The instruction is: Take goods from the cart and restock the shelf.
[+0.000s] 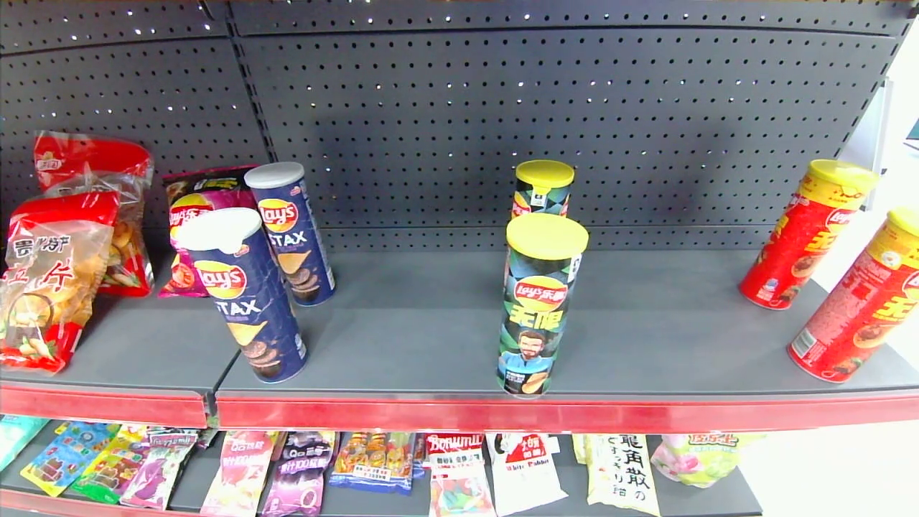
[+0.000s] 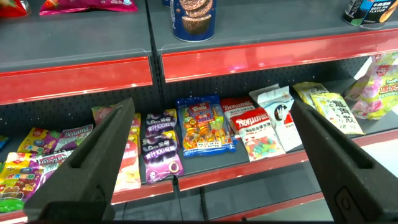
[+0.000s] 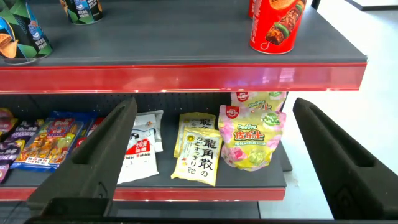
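Grey metal shelf (image 1: 668,337) holds tall round cans: blue cans (image 1: 251,301), green cans (image 1: 538,309) with yellow lids, and red cans (image 1: 804,237). They are smooth, hard and thin, so one bump from an arm could tip them. The front ones stand close to the red edge (image 1: 560,415) (they would roll right off). Soft crinkly bags (image 1: 50,280) sit at the shelf's left end. Down by the lower shelf (image 3: 205,183) of flat packets (image 2: 199,127), the left gripper (image 2: 212,104) and the right gripper (image 3: 214,102) are both spread wide, holding nothing
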Controlling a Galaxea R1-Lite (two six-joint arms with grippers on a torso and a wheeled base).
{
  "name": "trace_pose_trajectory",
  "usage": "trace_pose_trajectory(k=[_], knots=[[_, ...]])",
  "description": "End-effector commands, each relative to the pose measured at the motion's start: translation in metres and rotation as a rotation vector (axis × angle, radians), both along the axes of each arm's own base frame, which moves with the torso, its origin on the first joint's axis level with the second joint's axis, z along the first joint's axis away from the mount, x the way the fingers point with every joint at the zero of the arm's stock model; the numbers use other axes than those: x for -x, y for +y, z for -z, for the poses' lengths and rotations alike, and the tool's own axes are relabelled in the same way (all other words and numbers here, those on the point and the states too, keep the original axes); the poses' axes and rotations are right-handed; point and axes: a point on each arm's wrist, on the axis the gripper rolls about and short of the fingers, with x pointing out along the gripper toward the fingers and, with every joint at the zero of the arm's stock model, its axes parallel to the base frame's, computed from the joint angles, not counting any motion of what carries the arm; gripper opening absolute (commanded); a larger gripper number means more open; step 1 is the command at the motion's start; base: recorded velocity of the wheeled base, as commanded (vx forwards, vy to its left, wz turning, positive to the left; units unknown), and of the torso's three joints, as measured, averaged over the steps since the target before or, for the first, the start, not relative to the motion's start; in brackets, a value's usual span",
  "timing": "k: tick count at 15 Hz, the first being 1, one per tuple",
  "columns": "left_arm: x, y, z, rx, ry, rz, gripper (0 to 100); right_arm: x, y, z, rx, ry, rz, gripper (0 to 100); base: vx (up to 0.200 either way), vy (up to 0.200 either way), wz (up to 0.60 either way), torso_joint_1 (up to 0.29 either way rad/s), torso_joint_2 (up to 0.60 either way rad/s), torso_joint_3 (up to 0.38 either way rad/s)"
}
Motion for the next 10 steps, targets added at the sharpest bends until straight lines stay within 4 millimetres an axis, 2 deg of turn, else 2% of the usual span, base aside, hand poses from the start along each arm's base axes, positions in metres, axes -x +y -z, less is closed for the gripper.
trace_pose_trajectory(k=[1, 10], knots=[[-0.0002, 0.0000, 0.0003, -0.001, 0.003, 0.000, 100, -0.0001, 0.0000, -0.0001, 0.000, 0.001, 0.000, 100, 0.000, 0.000, 0.00, 0.000, 0.00, 0.000], [-0.0001, 0.0000, -0.0001, -0.001, 0.001, 0.000, 100, -0.0001, 0.0000, -0.0001, 0.000, 0.001, 0.000, 100, 0.000, 0.000, 0.00, 0.000, 0.00, 0.000]])
